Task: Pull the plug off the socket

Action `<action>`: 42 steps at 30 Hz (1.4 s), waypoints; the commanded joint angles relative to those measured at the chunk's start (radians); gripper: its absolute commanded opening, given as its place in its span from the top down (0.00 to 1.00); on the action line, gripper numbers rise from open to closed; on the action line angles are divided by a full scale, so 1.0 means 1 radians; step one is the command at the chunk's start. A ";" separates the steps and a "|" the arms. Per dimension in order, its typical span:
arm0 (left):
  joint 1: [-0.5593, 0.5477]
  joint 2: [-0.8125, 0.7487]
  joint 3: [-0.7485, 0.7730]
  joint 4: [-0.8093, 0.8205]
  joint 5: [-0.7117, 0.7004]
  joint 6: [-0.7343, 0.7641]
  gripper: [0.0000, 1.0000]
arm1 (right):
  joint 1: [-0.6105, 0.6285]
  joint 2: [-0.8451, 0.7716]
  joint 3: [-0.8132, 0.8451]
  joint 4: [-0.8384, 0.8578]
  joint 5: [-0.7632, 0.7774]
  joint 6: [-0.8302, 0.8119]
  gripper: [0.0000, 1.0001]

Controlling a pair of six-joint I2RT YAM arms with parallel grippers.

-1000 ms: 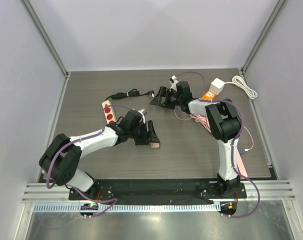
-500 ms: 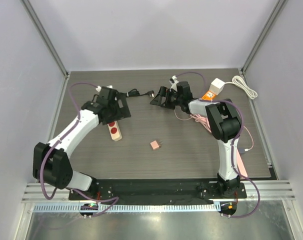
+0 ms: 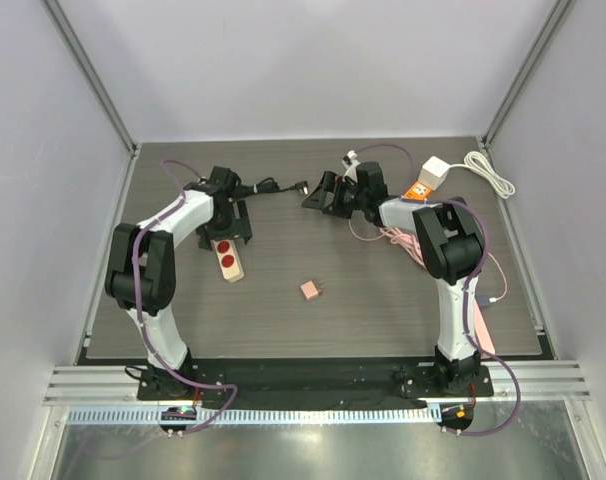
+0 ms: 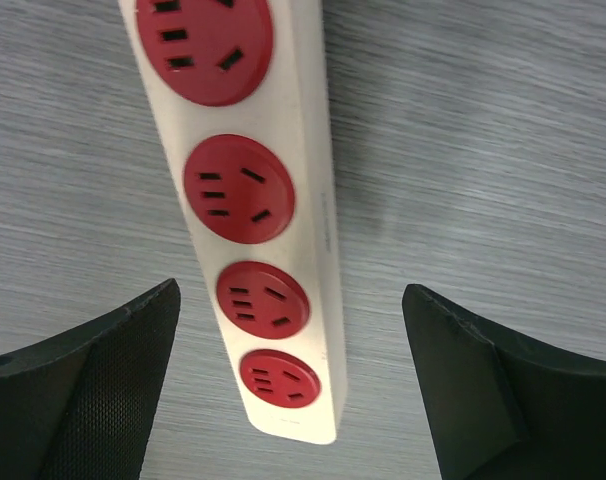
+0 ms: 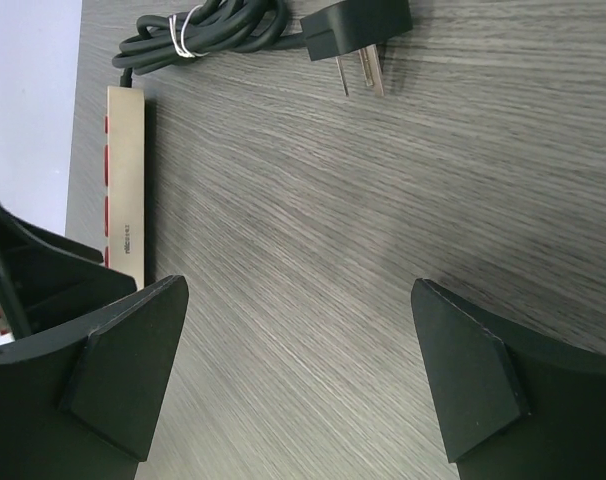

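Observation:
The white power strip (image 3: 229, 263) with red sockets lies at the left of the table. In the left wrist view every socket that shows on the strip (image 4: 308, 200) is empty. A small pink plug (image 3: 310, 290) lies loose on the table, apart from the strip. My left gripper (image 3: 228, 237) hovers over the strip, open and empty, with its fingers (image 4: 113, 380) on either side of the strip's end. My right gripper (image 3: 314, 194) is open and empty at the back middle. In its wrist view the right gripper (image 5: 298, 300) is just above bare table.
A black coiled cord with a plug (image 3: 301, 185) lies at the back, between the two grippers; it also shows in the right wrist view (image 5: 358, 30). A white adapter (image 3: 436, 170), a white cable (image 3: 491, 172) and a pink cable (image 3: 403, 245) lie at the back right.
My left gripper drew back from beside the pink plug to over the power strip. The plug stays on the table. The right arm has not moved.

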 commanded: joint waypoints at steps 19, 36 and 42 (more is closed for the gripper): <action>0.180 0.193 0.203 -0.108 -0.455 0.157 1.00 | -0.019 0.046 0.039 0.072 -0.025 0.045 0.00; 0.369 0.223 0.248 -0.057 -0.408 0.262 0.39 | -0.009 0.063 0.043 0.067 -0.041 0.038 0.00; 0.361 0.142 0.240 -0.057 -0.416 0.213 0.09 | 0.027 0.043 0.092 -0.082 0.041 -0.056 0.00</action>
